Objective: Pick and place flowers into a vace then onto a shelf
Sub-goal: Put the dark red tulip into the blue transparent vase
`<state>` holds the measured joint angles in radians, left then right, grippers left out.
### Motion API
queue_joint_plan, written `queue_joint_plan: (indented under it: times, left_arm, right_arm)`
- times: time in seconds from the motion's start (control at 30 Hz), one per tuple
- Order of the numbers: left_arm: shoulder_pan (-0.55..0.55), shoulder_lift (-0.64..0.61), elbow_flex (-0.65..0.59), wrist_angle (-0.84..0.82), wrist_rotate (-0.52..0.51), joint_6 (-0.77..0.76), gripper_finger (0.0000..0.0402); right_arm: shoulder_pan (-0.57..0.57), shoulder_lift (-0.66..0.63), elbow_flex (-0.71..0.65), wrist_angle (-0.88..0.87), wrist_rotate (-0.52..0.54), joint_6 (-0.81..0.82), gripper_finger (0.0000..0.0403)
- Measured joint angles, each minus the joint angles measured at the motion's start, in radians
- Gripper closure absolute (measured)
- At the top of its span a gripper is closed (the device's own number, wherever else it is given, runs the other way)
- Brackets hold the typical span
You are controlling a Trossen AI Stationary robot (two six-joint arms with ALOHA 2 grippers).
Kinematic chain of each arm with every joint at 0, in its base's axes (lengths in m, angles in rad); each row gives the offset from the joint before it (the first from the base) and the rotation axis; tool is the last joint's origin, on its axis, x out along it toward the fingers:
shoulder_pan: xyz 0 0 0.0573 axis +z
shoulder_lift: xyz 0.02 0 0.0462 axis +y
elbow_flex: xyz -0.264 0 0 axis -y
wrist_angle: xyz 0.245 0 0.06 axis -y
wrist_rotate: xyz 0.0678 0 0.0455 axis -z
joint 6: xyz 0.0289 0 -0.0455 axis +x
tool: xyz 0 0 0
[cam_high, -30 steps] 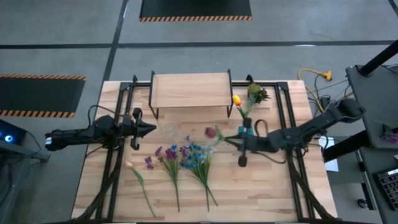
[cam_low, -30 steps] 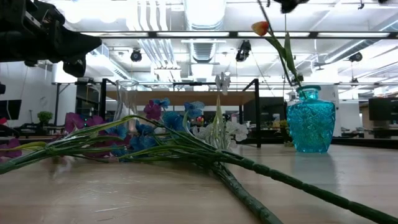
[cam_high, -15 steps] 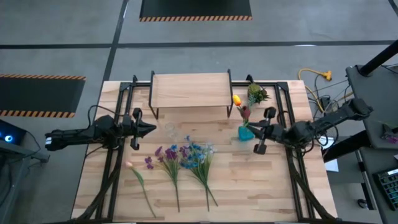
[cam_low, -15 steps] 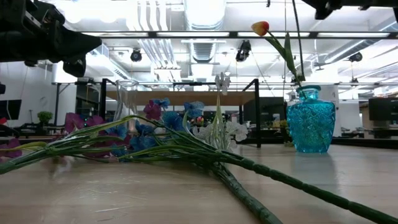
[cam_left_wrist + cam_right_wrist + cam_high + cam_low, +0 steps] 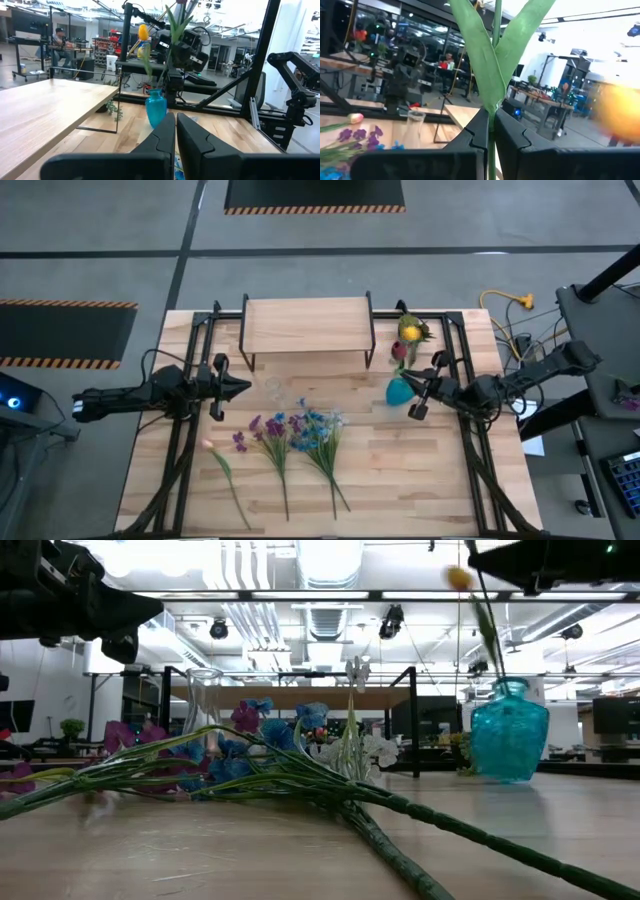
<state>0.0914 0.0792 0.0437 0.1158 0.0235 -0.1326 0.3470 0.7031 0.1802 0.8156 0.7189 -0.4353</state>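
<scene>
Right gripper [image 5: 418, 392] clamped on a flower stem [image 5: 495, 55], stem upright and seated in the blue vase [image 5: 398, 391]. Shelf [image 5: 306, 326] lies at 10 o'clock from it. Remaining flowers [image 5: 292, 435] at 8 o'clock, nearer the left gripper [image 5: 241, 388], whose fingers are closed on nothing.

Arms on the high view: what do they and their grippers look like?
Both are dark, near-black jointed arms, slim and tubular, with black cabling along them. Each ends in a gripper with two dark angular fingers: the left gripper tapers to a point, and the right gripper carries chunkier black housings. No coloured markings are visible.
</scene>
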Motion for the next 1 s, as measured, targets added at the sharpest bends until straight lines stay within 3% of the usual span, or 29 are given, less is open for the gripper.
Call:
queue_joint_plan:
  times: [0.53, 1.0]
  left_arm:
    - [0.0, 0.0, 0.0, 0.005, 0.0, 0.0, 0.0402]
    - [0.0, 0.0, 0.0, 0.004, 0.0, 0.0, 0.0402]
  right_arm:
    - [-0.003, 0.076, 0.069, 0.027, -0.043, 0.006, 0.039]
    - [-0.003, 0.119, 0.07, 0.027, 0.015, 0.09, 0.039]
